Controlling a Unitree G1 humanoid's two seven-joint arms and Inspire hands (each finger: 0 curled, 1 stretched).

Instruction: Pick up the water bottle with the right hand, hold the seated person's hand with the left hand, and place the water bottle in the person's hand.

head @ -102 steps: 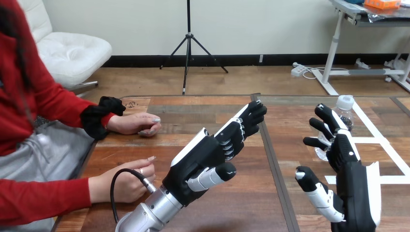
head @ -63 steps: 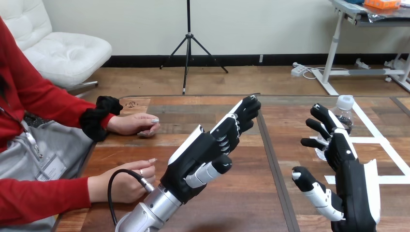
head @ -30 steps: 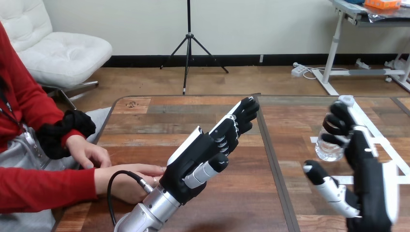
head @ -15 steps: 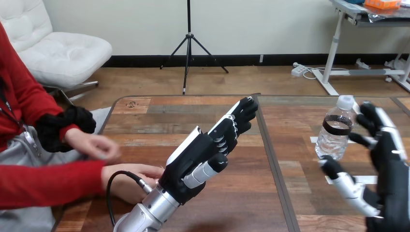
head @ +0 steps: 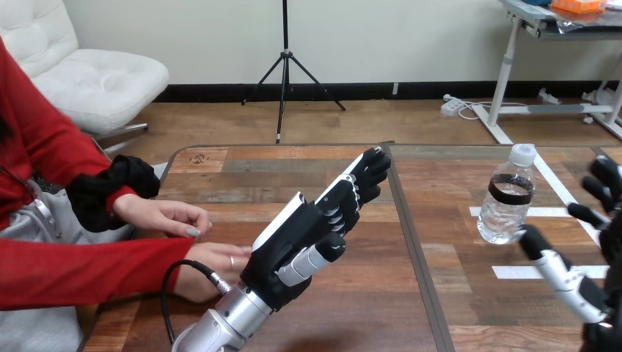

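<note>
Clear plastic now shows whole: the transparent water bottle with a white cap and a dark band round its upper body (head: 507, 196) stands uncovered, because the robot's right hand (head: 571, 284) has swung from in front of it out toward the wooden table's (head: 293, 165) right edge. That hand hangs just beside the bottle, thumb low and nearest it, fingers spread wide, holding nothing. By my reading the grasp is lined up but not yet made.

The left hand (head: 304, 238) has barely shifted; it is raised over the table's middle with its fingers straight and empty. At the left edge the person has drawn the farther hand (head: 165, 216) back, so that it now rests over the red sleeve of the nearer hand (head: 213, 262), which lies just beside the left hand's wrist. No hold on the person has begun.

The bottle stands upright near the right edge, its base at a strip of white tape (head: 546, 211). Its thin, ribbed wall looks likely to give under a hard squeeze.
</note>
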